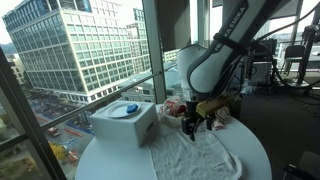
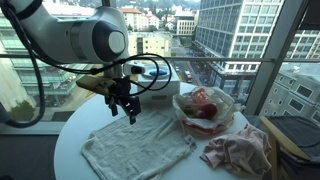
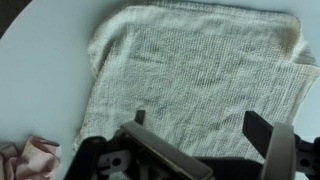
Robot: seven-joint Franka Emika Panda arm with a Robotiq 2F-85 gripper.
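Note:
A white woven towel (image 3: 195,70) lies spread flat on the round white table (image 2: 75,135); it shows in both exterior views (image 1: 195,155) (image 2: 135,145). My gripper (image 3: 200,125) hangs open a little above the towel, its two dark fingers wide apart with nothing between them. In the exterior views the gripper (image 2: 124,108) (image 1: 192,124) points down over the towel's far edge, beneath the white arm.
A clear plastic bag with red things inside stands behind the towel. A crumpled pink cloth (image 2: 238,152) (image 3: 28,160) lies beside it. A white box (image 1: 122,120) with a blue object on top stands at the table's window side. Glass windows surround the table.

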